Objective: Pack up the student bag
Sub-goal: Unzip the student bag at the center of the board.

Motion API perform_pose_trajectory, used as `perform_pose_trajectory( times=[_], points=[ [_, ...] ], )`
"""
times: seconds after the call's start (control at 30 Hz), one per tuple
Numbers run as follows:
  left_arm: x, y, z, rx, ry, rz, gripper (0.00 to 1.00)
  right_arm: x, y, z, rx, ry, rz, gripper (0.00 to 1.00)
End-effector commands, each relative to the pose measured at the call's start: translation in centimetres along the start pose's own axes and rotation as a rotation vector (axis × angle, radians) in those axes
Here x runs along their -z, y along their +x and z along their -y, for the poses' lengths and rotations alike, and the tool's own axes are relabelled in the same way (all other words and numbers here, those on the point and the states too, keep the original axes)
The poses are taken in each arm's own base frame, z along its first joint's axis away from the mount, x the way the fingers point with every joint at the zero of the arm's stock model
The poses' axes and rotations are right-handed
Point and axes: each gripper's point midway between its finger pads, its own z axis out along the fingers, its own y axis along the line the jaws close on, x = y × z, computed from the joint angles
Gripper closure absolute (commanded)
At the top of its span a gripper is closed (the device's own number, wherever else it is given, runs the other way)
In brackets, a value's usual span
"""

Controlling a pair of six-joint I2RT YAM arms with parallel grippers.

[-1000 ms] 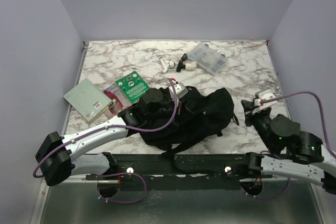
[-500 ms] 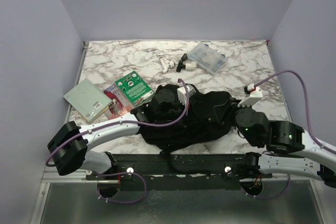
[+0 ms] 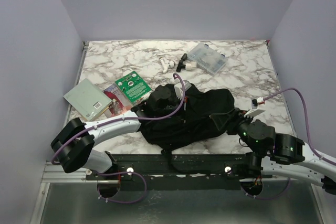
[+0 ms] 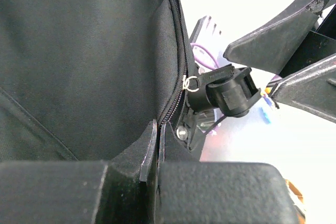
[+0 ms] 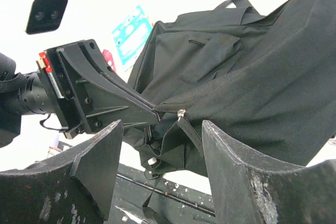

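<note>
The student bag (image 3: pixel 207 109) lies in the middle of the tabletop (image 3: pixel 247 72), close to the near edge, between the two arms. The left gripper (image 4: pixel 157 132) is pinched tight on the bag's edge, right beside the zip (image 4: pixel 176 90). The right gripper (image 5: pixel 163 124) has its jaws wide apart and holds nothing — the little zip pull (image 5: pixel 181 113) hangs just between them.

Here is what could go wrong. The pull is tiny and thin, so the right gripper might close on cloth and miss it, or the pull might slip out. If the right gripper tugs hard and the left pinch is weak, the soft bag could slide or bunch up, and the zip could jam. The two grippers are also very near each other and could bump.

The bag is black woven cloth, floppy and full of folds. The zip is a thin line of small teeth, and the pull looks like shiny metal. The gripper fingers (image 5: pixel 241 182) are hard, black and wedge-shaped. The tabletop is smooth, with a marble pattern.
</note>
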Motion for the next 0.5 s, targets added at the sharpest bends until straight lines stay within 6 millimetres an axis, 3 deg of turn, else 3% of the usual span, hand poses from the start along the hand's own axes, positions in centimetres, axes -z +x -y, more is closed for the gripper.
perform_pose_trajectory(
  times=[0.0,0.23,0.47],
  points=[
    [0.0,-0.6,2.0,0.032,0.124,0.011,1.0,-0.7,0.2,-0.5,0.041,-0.026,0.025,0.34],
    [0.5,-0.8,3.0,0.046,0.171,0.016,1.0,-0.5,0.1,3.4,-0.019,0.161,0.058,0.25],
    [0.7,-1.0,3.1,0.051,0.182,0.021,1.0,-0.9,0.9,0.2,0.047,-0.024,0.022,0.25]
  ],
)
